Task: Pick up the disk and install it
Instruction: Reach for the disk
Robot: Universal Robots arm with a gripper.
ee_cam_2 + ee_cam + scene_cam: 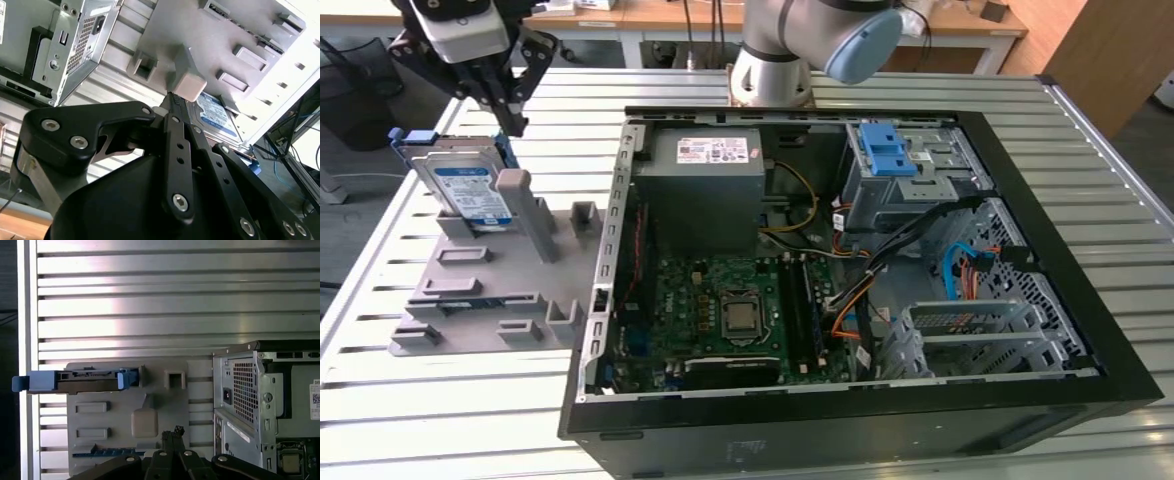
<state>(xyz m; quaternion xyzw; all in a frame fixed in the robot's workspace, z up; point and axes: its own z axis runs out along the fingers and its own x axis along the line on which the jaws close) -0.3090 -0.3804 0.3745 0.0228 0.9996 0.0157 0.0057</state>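
Hovered near the disk [464, 188] with gripper [514, 122] closed on nothing (propped upright in a grey holder [467, 290]); risked knocking it askew if lowered without opening.

We see the black hand [173, 101], fingers drawn together with nothing between them, tips just beside the grey post [189, 82] of the holder [210, 35]. The disk [216, 116], label showing, sits against the holder beyond that post. A corner of the case [65, 45] stands on the slatted desk [117, 60].
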